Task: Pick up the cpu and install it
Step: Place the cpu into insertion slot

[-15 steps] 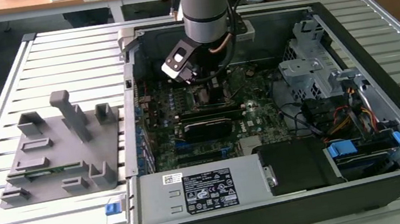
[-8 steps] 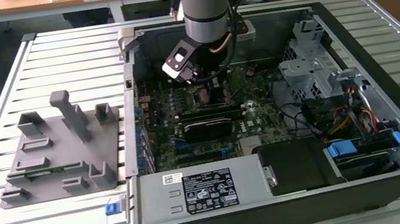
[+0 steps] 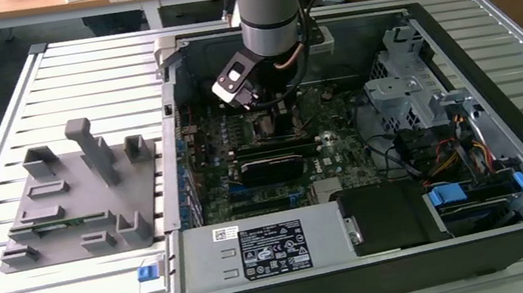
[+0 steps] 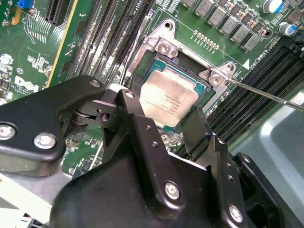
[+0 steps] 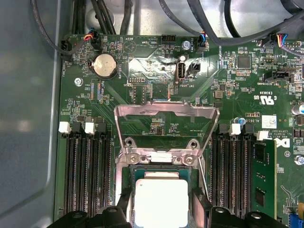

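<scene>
I note the cpu (image 5: pixel 159 202) lies squarely between the 2 jaws of the gripper (image 5: pixel 160 209), over the socket (image 5: pixel 156 172); pinched or clear, I cannot tell.

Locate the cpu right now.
In both wrist views the cpu sits in or just over the open motherboard socket at the gripper, metal frame flipped up beside it, memory slots flanking.

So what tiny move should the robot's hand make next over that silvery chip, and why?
Probably ease straight down a touch, with no sideways drift. The cpu looks lined up square inside the dark rim of the socket, the metal frame is swung open clear of it, and the hand sits right over it. Whether it is fully seated I cannot tell.
</scene>
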{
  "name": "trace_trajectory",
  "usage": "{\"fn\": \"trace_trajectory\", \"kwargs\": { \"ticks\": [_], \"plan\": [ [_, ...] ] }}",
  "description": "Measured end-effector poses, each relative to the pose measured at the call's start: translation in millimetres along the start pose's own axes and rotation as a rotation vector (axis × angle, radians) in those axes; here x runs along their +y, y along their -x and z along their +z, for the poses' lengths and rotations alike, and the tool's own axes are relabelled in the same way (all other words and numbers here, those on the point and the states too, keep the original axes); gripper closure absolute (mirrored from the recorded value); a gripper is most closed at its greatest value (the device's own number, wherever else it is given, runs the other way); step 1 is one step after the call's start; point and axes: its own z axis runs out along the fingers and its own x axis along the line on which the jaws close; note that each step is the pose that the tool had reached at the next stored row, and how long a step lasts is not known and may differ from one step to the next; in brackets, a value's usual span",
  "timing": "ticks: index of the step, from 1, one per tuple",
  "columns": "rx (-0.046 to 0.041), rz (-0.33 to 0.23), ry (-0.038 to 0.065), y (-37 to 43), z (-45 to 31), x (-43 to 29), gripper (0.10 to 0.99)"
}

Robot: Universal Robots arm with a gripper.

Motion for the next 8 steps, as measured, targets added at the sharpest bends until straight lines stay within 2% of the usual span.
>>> {"fn": "trace_trajectory", "kwargs": {
  "ticks": [8],
  "plan": [
    [-0.0002, 0.000, 0.000, -0.2, -0.2, 0.1, 0.478]
  ]
}}
